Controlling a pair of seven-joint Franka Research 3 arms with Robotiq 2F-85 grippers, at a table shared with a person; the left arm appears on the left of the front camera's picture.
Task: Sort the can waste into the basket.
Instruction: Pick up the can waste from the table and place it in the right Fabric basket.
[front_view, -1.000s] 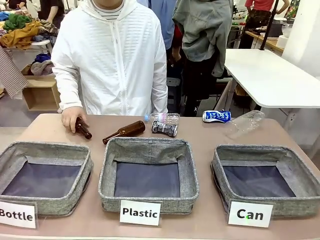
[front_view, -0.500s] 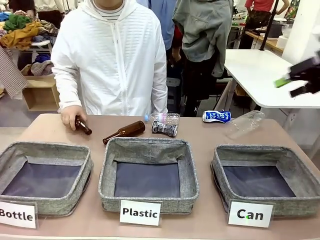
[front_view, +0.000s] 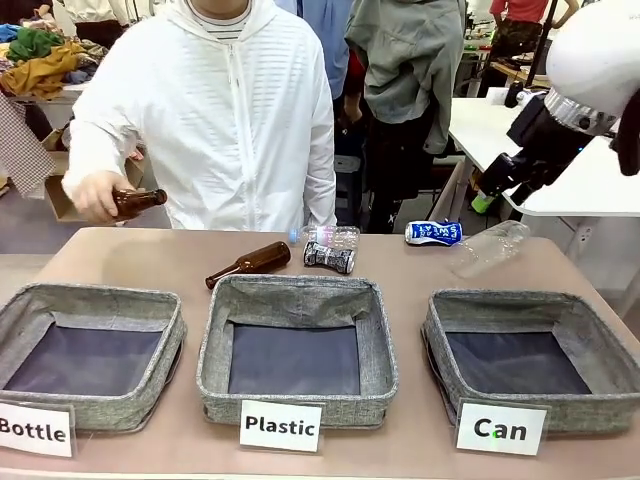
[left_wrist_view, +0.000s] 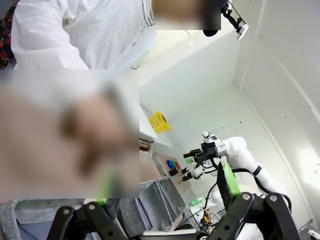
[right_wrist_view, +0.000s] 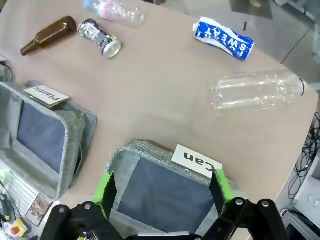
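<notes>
The blue and white crushed can (front_view: 433, 232) lies at the far right of the table, and the black patterned can (front_view: 328, 257) lies behind the middle bin. The grey basket (front_view: 520, 297) with the "Can" card stands at the front right. My right gripper (front_view: 490, 195) hangs open high above the table's far right corner. In its wrist view the right gripper (right_wrist_view: 162, 189) is over the basket (right_wrist_view: 125, 155), with the blue can (right_wrist_view: 223, 38) and the black can (right_wrist_view: 100, 37) beyond. My left gripper (left_wrist_view: 167, 185) is open and holds nothing.
Bins carded "Plastic" (front_view: 297, 290) and "Bottle" (front_view: 95, 300) stand left of the basket. A brown bottle (front_view: 250, 263), a small clear bottle (front_view: 325, 236) and a large clear bottle (front_view: 490, 247) lie on the table. The person's hand holds another brown bottle (front_view: 135, 200) up at the left.
My right arm has swung in from the upper right, leftward and lower. The person has lifted a brown bottle off the table at the left.
</notes>
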